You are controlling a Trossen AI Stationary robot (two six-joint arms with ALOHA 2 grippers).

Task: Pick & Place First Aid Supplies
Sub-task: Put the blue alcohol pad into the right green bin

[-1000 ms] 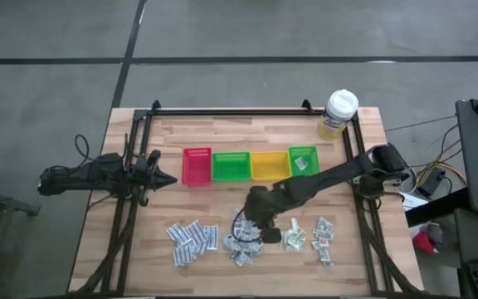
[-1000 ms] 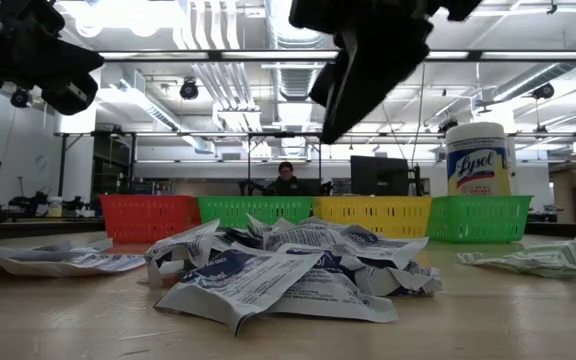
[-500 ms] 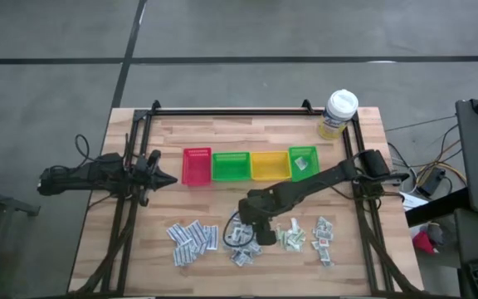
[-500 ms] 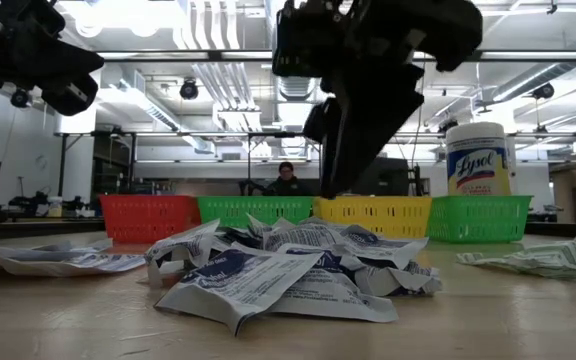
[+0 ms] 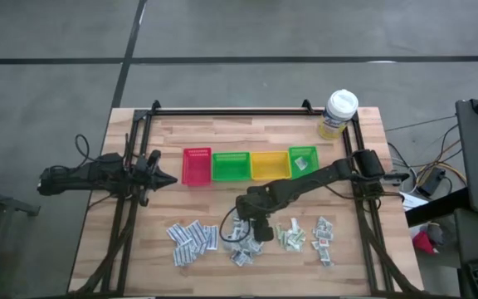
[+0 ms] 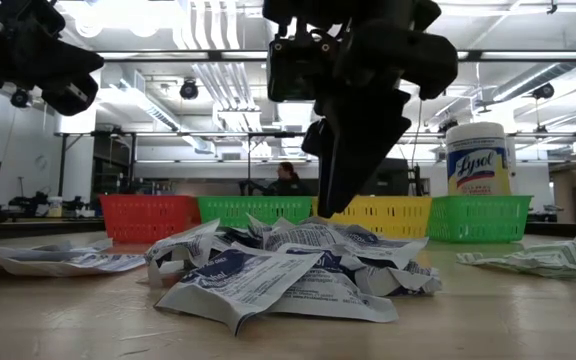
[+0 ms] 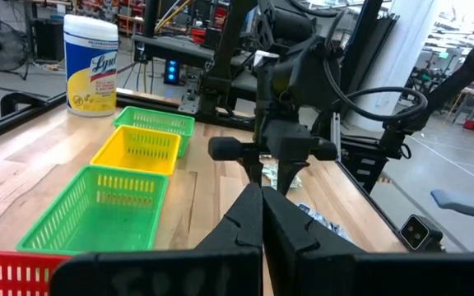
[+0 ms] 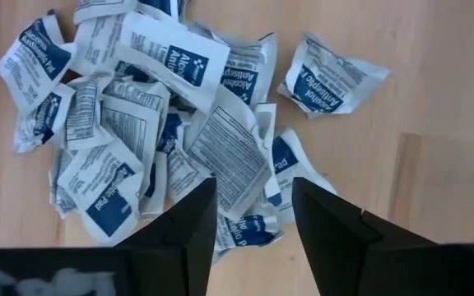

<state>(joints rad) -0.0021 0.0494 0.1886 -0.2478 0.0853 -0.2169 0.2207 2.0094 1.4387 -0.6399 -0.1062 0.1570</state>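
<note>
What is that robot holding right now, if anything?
Nothing. The right gripper hangs open above a pile of white-blue sachets, with only air between its fingers. The left gripper waits shut and empty beside the red bin.

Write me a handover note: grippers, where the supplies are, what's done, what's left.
Right gripper: open, empty, above the middle sachet pile.
Left gripper: shut, empty, parked at the table's left beside the red bin.
Supplies: four piles along the near edge; white-blue pile leftmost.
Done: one packet in the right green bin.
Left: nearly everything; other bins look empty.
</note>
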